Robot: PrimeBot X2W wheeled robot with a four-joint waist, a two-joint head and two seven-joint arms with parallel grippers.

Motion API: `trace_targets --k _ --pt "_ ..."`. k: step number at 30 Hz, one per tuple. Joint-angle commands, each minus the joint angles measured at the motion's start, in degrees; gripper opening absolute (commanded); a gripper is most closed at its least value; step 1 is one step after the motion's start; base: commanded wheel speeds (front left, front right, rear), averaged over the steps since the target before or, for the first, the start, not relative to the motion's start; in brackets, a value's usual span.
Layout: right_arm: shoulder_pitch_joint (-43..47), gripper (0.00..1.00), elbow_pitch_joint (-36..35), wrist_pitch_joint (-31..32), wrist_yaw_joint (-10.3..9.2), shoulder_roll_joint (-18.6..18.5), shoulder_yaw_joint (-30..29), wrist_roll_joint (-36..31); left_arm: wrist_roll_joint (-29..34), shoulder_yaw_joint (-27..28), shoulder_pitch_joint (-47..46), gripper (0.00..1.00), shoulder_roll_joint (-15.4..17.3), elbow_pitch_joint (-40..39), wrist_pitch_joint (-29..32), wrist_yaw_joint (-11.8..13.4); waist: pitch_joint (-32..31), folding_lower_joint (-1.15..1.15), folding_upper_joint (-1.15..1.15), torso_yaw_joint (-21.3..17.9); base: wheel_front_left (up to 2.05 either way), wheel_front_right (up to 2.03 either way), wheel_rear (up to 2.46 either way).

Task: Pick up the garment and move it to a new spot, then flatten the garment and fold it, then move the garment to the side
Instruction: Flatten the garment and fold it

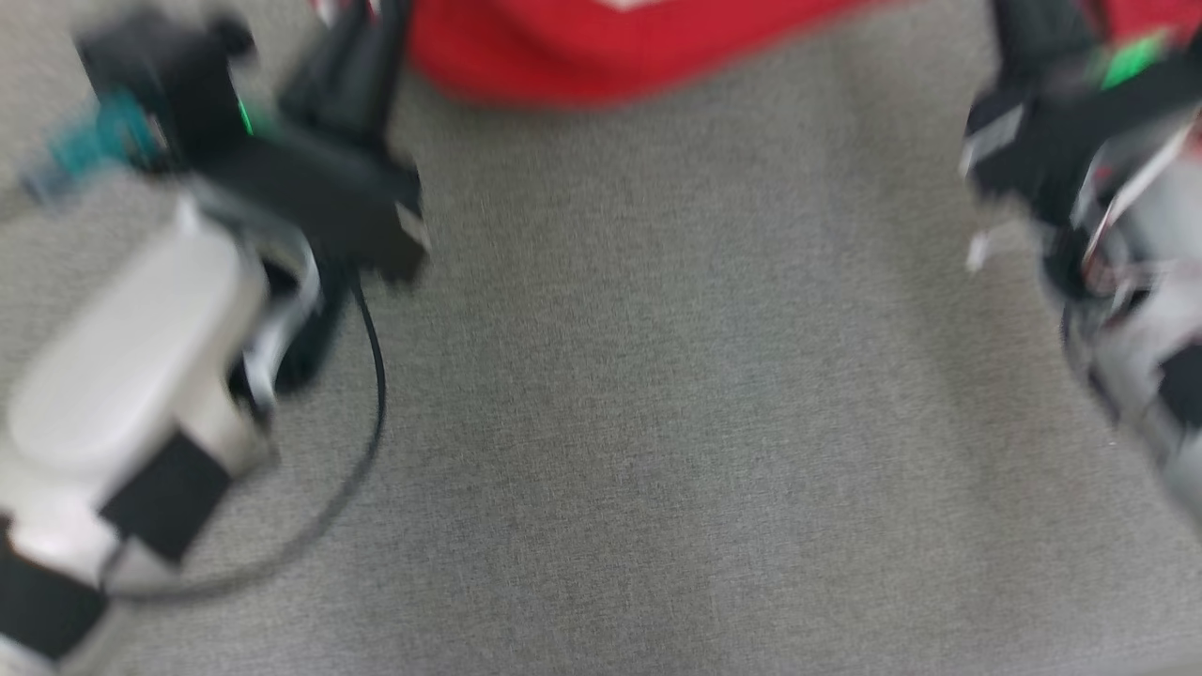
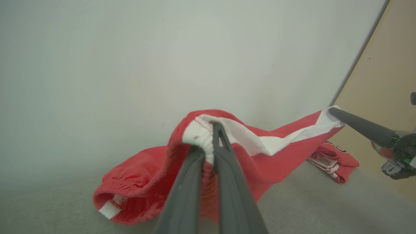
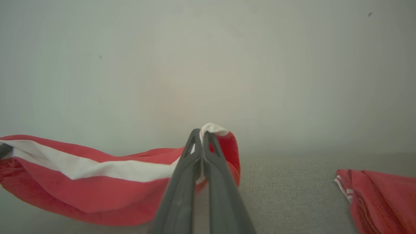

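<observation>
While both claws are clenched on the one red knit garment with a white band (image 2: 276, 165), the step in hand looks like carrying it to a fresh spot on the grey woven-cloth desk (image 1: 657, 422). The left claw (image 2: 208, 139) pinches a bunched, ribbed white edge. The right claw (image 3: 201, 135) grips a white-tipped corner at the other end. The cloth hangs between them in a shallow sag, and in the left wrist view its lower folds and a white cuff at 7 o'clock rest on the desk. In the blurred head view the garment lies at 12 o'clock, with the claws reaching toward it at about 11 and 1 o'clock. To do this well, I would keep the two claws level and just far enough apart to take the sag out of the band without straining the knit. I would set the trailing folds down first so the body unrolls flat rather than heaping up. The count is two claws, one desk and two red garments: the held one, and a folded red garment with thin white stripes (image 3: 380, 195) lying at 4 o'clock in the right wrist view. That one is apart from the held cloth and best steered clear of.
</observation>
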Motion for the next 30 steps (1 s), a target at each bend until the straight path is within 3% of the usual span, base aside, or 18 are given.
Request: trace_targets --k 1,12,21,30 --pt "3.8 0.0 -1.28 -0.23 -0.16 -0.4 -0.73 -1.21 0.73 0.0 3.45 0.0 0.53 -2.09 -0.37 0.94 -4.4 0.02 0.01 0.5 0.0 0.0 0.0" --pt "30.91 0.0 -10.88 0.66 -0.16 -2.16 -6.67 -4.55 8.27 1.05 26.7 0.0 0.46 -14.58 -0.54 5.5 -10.78 0.02 0.01 1.59 0.0 0.0 0.0" --pt "47.23 0.0 -17.64 3.86 -0.16 -1.1 -13.14 -8.31 14.86 4.09 43.03 0.0 -1.71 -16.06 -0.56 4.08 -14.41 0.02 0.01 1.74 0.0 0.0 0.0" --pt "62.99 0.0 -24.18 8.82 -0.16 2.91 -20.97 -12.67 19.66 8.11 54.12 0.0 -4.45 -14.46 -0.56 1.39 -18.5 0.02 0.01 2.88 0.0 0.0 0.0"
